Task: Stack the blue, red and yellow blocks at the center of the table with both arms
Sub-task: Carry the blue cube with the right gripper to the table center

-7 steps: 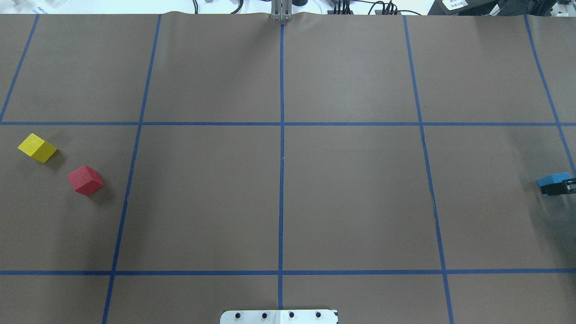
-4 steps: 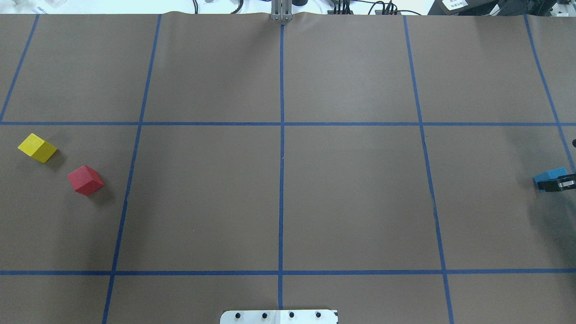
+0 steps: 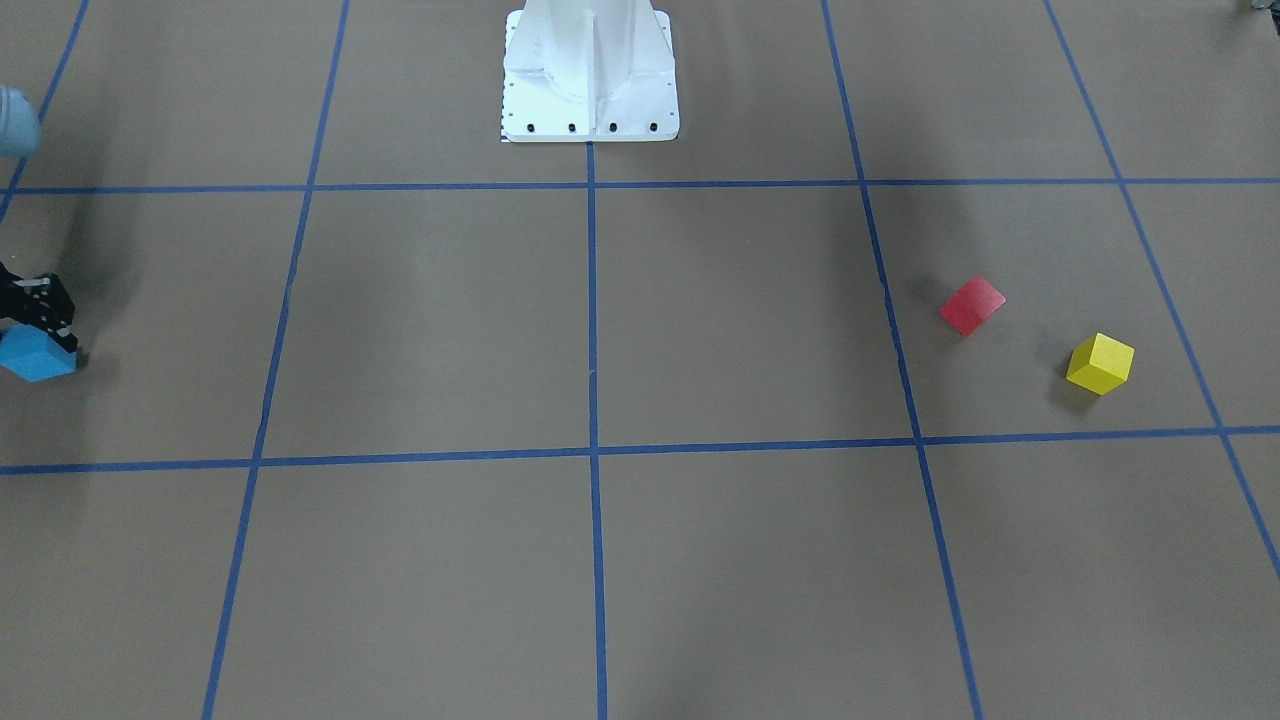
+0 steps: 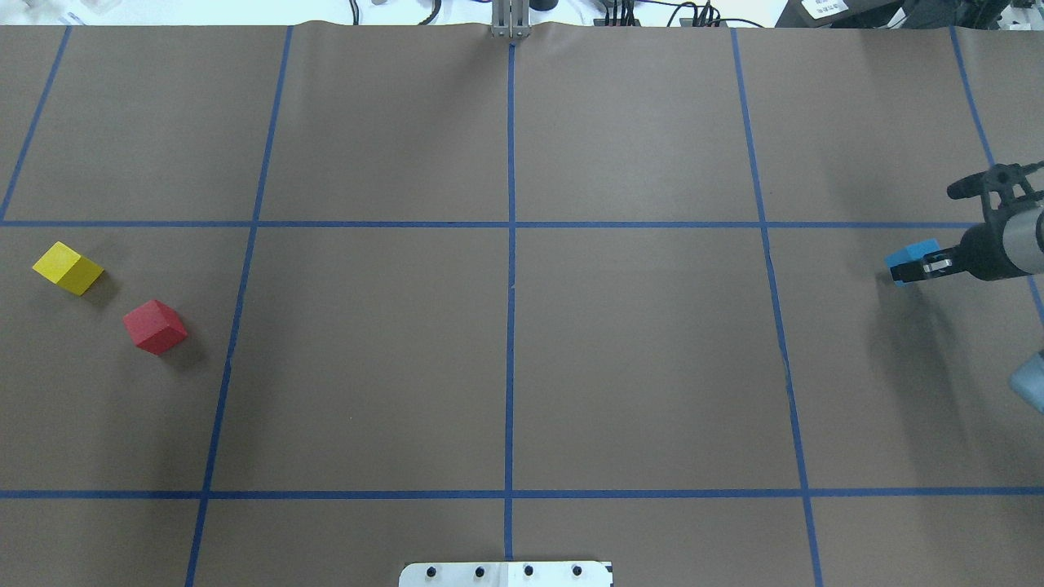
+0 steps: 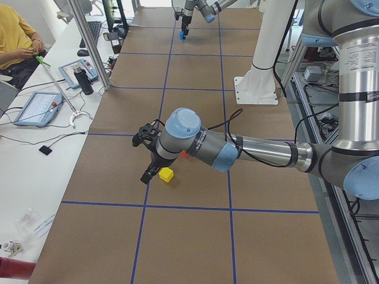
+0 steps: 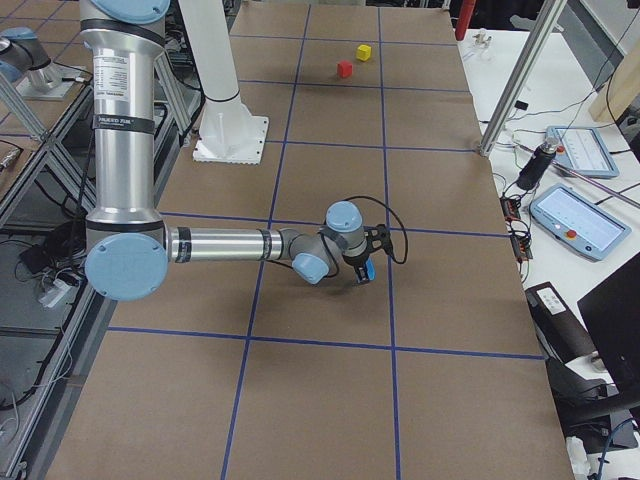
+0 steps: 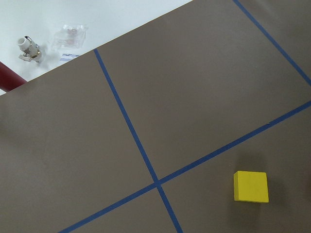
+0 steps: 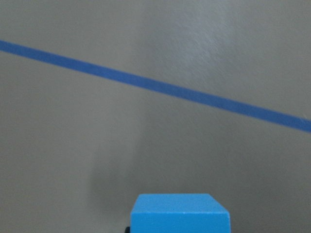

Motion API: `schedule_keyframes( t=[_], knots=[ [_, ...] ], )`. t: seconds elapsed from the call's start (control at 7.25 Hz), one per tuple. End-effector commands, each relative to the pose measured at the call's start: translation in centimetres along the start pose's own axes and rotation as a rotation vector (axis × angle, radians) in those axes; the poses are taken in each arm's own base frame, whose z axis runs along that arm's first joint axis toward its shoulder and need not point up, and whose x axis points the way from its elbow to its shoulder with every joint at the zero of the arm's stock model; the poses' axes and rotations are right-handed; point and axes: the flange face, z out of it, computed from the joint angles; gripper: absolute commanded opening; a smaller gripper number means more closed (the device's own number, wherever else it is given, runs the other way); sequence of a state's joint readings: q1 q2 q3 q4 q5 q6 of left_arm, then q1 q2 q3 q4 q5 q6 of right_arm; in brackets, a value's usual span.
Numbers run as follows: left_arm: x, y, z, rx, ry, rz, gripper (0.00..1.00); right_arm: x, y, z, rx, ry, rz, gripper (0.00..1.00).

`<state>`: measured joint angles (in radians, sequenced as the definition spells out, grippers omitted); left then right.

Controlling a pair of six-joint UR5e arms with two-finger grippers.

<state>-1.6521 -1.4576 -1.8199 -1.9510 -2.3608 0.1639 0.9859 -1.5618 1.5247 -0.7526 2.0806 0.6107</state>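
As right gripper (image 4: 920,267) clasps blue block (image 4: 908,258) on the blue-taped table (image 4: 636,359), left gripper (image 5: 149,174) cannot be judged.

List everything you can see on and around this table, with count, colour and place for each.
Blue block: one, light blue, held on the table at its right end.
Red block: one, red, on the table's left part, apart from the yellow one.
Yellow block: one, yellow, on the table near its left end.
Table: one, brown, gridded with blue tape.
Pedestal base: one, white, middle of the robot-side edge.
Person: one, yellow top, at the side bench.
Right hand: one, black, shut on the blue block.
Left hand: one, black, near the yellow block; open or shut unclear.
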Motion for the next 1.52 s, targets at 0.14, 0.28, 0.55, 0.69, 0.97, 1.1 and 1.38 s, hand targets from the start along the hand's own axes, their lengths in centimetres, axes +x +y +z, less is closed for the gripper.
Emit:
schedule_keyframes(
  t=[0.14,0.28,0.55,0.69,0.97,1.1,1.38],
  knots=[
    [-0.2,0.3,0.2,-0.007,0.001,-0.008,1.00,-13.3,-7.9,1.8,0.041,-0.113,-0.133,0.00],
    [-0.3,0.3,0.4,-0.010,0.002,-0.012,1.00,-17.4,-9.7,1.8,0.049,-0.151,-0.162,0.00],
    [-0.5,0.6,0.7,-0.016,0.003,-0.015,1.00,-24.7,-11.9,2.5,0.000,-0.155,-0.043,0.00],
    [-0.6,0.8,0.8,-0.020,0.004,-0.019,1.00,-29.2,-13.7,2.4,-0.044,-0.124,0.038,0.00],
    [-0.8,0.9,1.0,-0.024,0.005,-0.022,1.00,-39.7,-16.2,1.7,-0.093,-0.031,0.204,0.00],
    [-0.8,1.0,1.0,-0.025,0.005,-0.023,1.00,-44.2,-15.7,1.5,-0.099,-0.018,0.251,0.00],
    [-1.0,1.2,1.3,-0.030,0.006,-0.029,1.00,-52.3,-15.4,3.5,-0.076,0.035,0.329,0.00]
  ],
)
